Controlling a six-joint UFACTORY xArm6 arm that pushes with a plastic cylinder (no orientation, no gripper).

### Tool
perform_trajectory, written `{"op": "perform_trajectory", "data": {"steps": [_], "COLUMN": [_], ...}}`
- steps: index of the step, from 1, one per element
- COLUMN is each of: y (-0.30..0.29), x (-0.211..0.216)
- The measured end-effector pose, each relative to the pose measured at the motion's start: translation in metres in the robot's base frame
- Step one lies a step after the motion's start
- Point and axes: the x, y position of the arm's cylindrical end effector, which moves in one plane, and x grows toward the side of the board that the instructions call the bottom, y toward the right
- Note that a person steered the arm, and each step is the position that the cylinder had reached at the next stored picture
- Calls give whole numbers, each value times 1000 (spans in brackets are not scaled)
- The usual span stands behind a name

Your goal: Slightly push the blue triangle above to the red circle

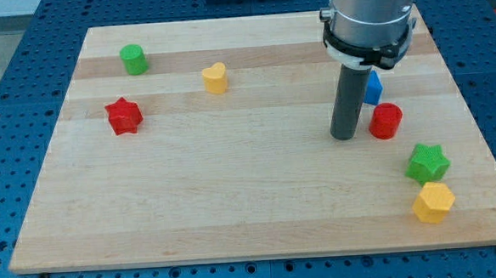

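Blue triangle [374, 87] sat half hidden behind the rod, just above the red circle [386, 121] on the wooden board [234, 199]. My tip [345, 137] was down just left of the circle, apart from it; no jaws on this rig, just a bare rod.

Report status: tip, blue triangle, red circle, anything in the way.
My tip down on board, just left of red circle. Blue triangle above the circle, partly hidden behind the rod. Nothing between them; green star sits lower right.
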Motion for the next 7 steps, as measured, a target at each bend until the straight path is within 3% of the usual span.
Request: {"op": "perform_trajectory", "data": {"steps": [2, 5, 7], "y": [47, 53, -7], "x": [0, 0, -14]}}
